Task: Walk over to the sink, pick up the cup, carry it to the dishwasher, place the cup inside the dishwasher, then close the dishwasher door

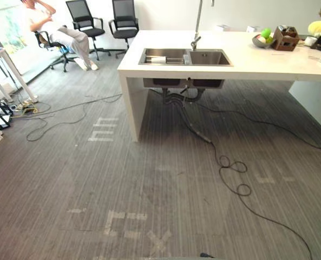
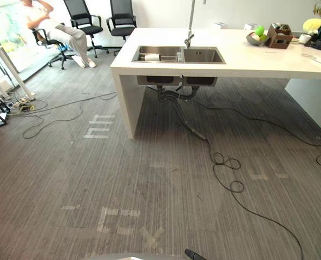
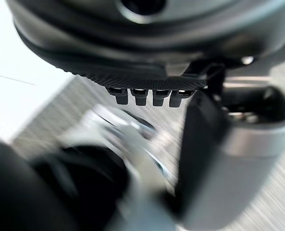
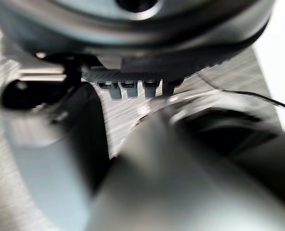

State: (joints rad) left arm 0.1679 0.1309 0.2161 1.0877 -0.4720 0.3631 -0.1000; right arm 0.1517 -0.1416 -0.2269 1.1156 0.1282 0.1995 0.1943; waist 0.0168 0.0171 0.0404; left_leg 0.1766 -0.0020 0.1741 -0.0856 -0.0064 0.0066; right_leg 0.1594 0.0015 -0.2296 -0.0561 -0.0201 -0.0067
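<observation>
white counter (image 1: 247, 60) is standing across the upper centre and right of the frame, well apart from the camera, with striped grey floor (image 1: 122, 179) lying between. a double sink (image 1: 209, 57) is sitting in the counter's left end, and a faucet (image 1: 197, 27) is rising behind its middle divider. the cup (image 1: 157, 59) is showing as a small pale shape in the left basin; it seems to be lying on its side, but it is too small to be sure.

left hand (image 3: 147, 72) is hanging over the floor in its wrist view, fingers (image 3: 139, 96) loose and apart from the thumb, holding nothing. right hand (image 4: 142, 67) is doing the same, fingers (image 4: 132, 89) relaxed and empty.

at the upper right, a bowl (image 1: 259, 42) with a green fruit (image 1: 266, 32) is sitting on the counter just beside a brown box (image 1: 285, 39). at the upper left, a person (image 1: 52, 27) is sitting in a chair near two empty black office chairs (image 1: 84, 19). pale tape marks (image 1: 103, 130) are showing on the floor left of the counter's end panel.
</observation>
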